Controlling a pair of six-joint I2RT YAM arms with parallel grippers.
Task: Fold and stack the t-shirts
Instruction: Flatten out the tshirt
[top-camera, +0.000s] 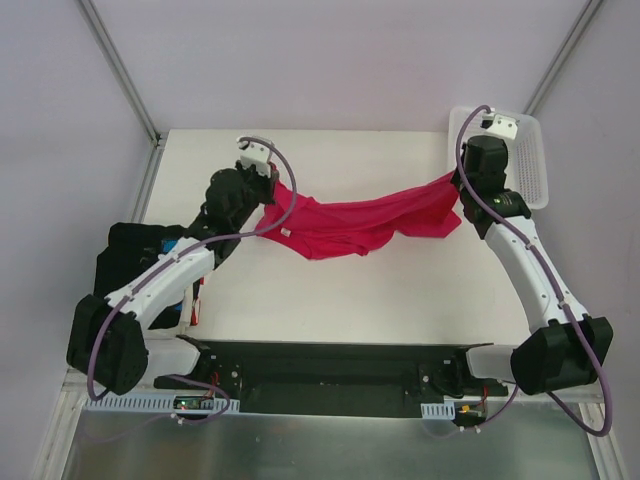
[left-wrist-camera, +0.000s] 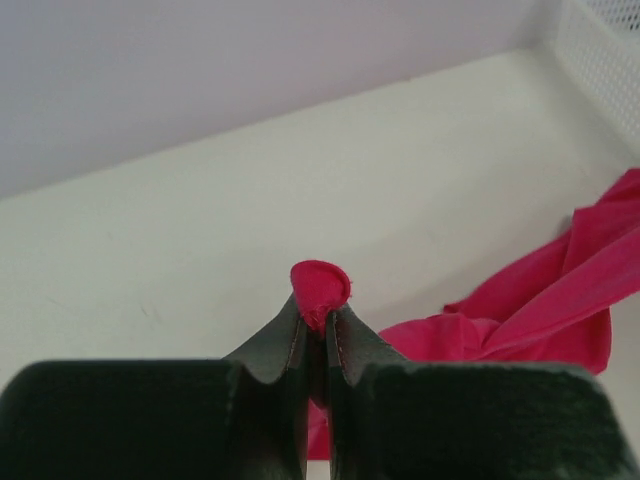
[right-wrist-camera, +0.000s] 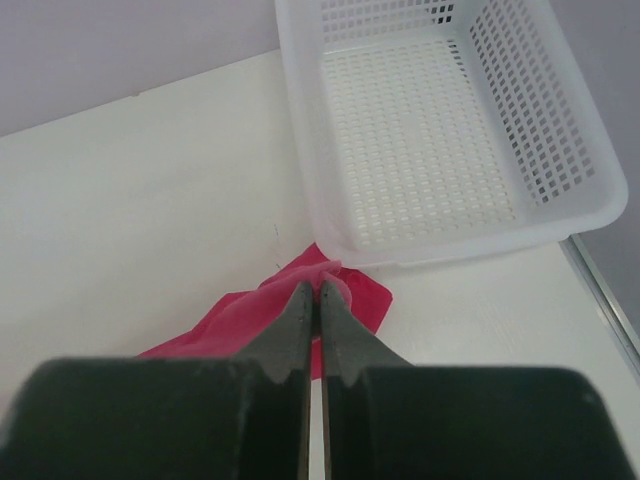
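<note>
Top external: left claw (top-camera: 273, 191) and right claw (top-camera: 458, 181) pinch limp, wrinkled crimson t-shirt (top-camera: 350, 226).

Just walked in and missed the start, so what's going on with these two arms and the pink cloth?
Both arms are holding one crimson-pink t-shirt between them. The left gripper is shut on one edge and the right gripper on the other, beside the white basket. The shirt hangs stretched and sagging over the table, not yet folded. A black t-shirt lies bunched at the table's left edge.
</note>
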